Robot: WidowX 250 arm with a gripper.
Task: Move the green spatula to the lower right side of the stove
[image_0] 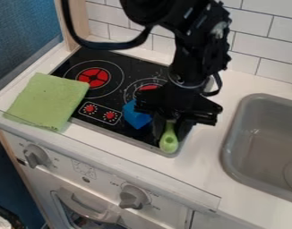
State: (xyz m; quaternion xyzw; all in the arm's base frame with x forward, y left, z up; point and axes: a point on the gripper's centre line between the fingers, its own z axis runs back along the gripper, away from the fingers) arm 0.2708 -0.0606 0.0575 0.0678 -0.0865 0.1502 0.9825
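Observation:
The black gripper (170, 130) hangs over the lower right corner of the stove (121, 127), its fingers pointing down. It is shut on the green spatula (169, 142), with one finger close on each side. The spatula's rounded, light green end with a small hole points toward the front edge of the stove. The rest of the spatula is hidden behind the gripper.
A blue object (136, 116) lies on the stove just left of the gripper. A folded green cloth (48, 101) covers the stove's left edge. The grey sink (232, 147) is to the right, and a tiled wall (262, 38) stands behind.

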